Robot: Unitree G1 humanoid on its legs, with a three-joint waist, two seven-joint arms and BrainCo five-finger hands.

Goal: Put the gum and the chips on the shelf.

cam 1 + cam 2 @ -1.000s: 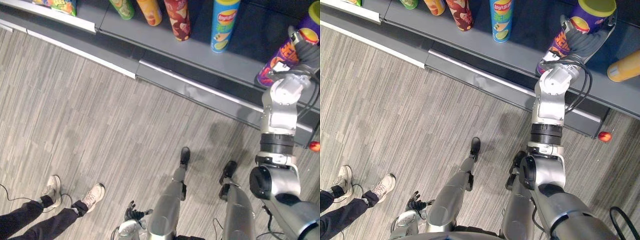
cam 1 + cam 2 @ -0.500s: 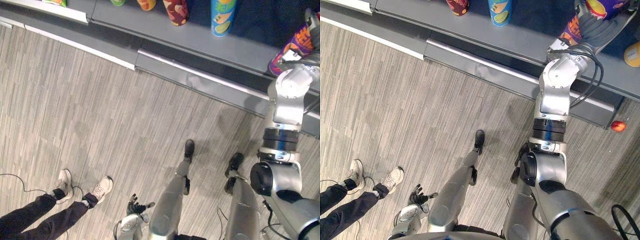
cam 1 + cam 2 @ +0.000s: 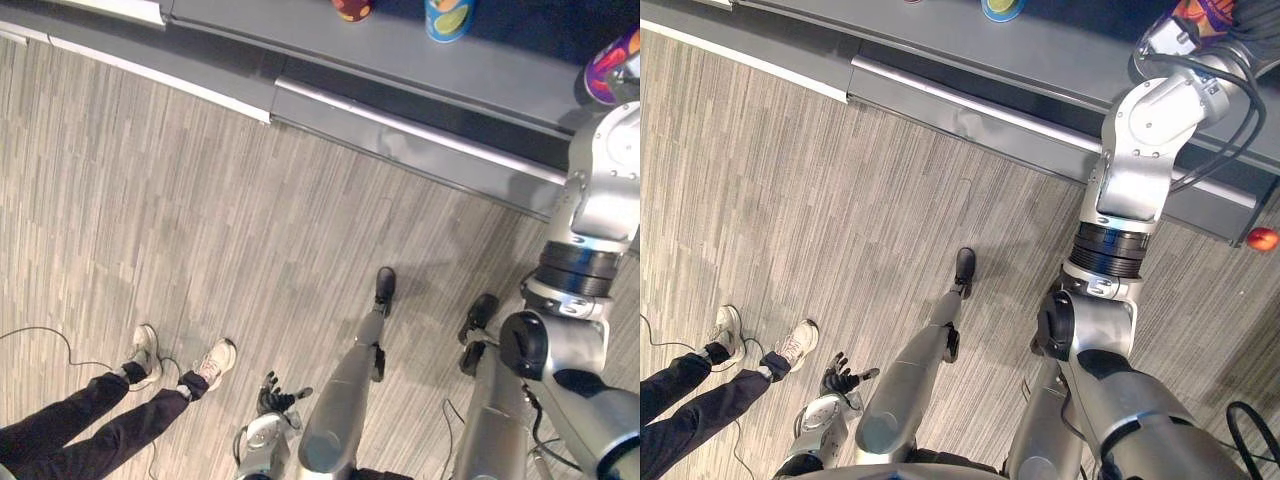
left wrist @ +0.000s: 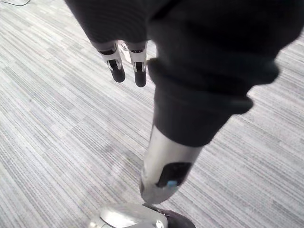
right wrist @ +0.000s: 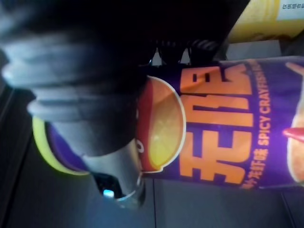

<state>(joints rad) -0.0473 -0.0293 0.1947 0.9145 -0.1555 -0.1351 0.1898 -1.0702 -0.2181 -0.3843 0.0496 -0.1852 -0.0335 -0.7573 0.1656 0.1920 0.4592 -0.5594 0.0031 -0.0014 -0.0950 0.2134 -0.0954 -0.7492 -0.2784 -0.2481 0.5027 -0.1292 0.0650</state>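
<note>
Right hand (image 5: pixel 114 166), fingers wrapped around the purple chips can (image 5: pixel 228 128), holds it at the right end of the shelf (image 3: pixel 420 70), apparently placed but not released. Left hand (image 3: pixel 272 398) hangs slack, well below the shelf. The gum seemingly remains to be shelved.

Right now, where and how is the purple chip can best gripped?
Wrap the purple chip can round its body below the yellow lid, from the shelf's open front: a tube suits a wrap. The right robot hand holds it there.
</note>
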